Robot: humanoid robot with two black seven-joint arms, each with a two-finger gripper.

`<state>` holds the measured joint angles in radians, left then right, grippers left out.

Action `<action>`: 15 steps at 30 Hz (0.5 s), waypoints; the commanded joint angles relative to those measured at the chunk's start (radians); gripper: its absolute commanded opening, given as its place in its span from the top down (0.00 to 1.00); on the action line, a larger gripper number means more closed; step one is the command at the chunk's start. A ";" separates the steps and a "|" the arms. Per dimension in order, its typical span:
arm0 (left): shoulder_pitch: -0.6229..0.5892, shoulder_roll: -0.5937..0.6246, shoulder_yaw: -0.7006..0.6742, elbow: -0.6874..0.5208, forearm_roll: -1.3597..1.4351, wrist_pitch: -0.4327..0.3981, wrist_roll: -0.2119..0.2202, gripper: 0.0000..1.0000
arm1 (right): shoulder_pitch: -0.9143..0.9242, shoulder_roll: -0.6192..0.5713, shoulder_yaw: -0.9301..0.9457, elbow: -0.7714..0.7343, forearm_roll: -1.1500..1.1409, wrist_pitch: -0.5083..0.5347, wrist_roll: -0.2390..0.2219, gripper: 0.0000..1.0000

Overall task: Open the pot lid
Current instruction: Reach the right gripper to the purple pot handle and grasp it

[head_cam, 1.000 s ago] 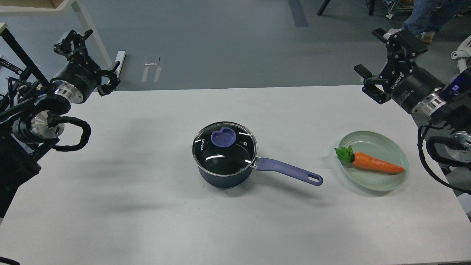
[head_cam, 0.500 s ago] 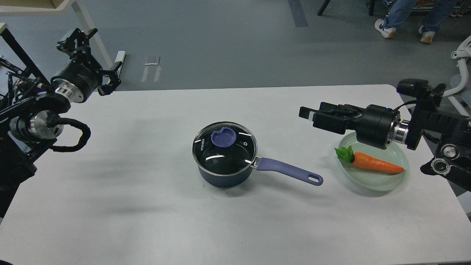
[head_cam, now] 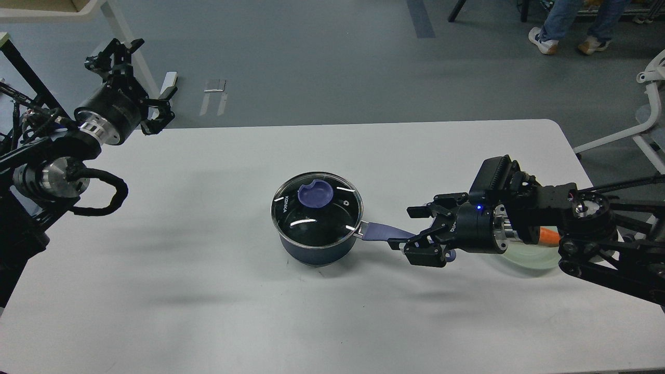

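The pot (head_cam: 311,249) is a small dark-blue saucepan standing in the middle of the white table (head_cam: 208,311). Its purple-blue handle (head_cam: 378,232) points right. The pot lid (head_cam: 316,209), clear glass with a steel rim and a purple-blue knob (head_cam: 315,194), sits closed on the pot. My right gripper (head_cam: 401,227) is open, low over the table, with its fingers on either side of the handle's outer part. The handle's end is mostly hidden behind it. My left gripper (head_cam: 139,83) is open and empty, raised at the table's far left corner.
A pale green glass plate (head_cam: 524,257) holding an orange carrot (head_cam: 549,237) lies right of the pot, mostly hidden behind my right arm. A person's legs (head_cam: 566,21) are on the floor at the top right. A white chair frame (head_cam: 649,130) stands at the right edge.
My right arm has swung down and left, from above the plate to the pot's handle, its jaws still open. My left arm has barely shifted. The pot and lid have not moved.
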<state>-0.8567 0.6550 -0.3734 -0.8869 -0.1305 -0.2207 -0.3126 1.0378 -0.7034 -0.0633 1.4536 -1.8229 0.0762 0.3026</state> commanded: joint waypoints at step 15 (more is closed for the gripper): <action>0.001 0.000 -0.001 0.000 0.000 -0.003 0.003 0.01 | 0.001 0.008 -0.020 -0.013 -0.018 0.008 -0.002 0.61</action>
<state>-0.8559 0.6550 -0.3743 -0.8859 -0.1304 -0.2240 -0.3099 1.0401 -0.6948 -0.0808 1.4394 -1.8493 0.0841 0.2987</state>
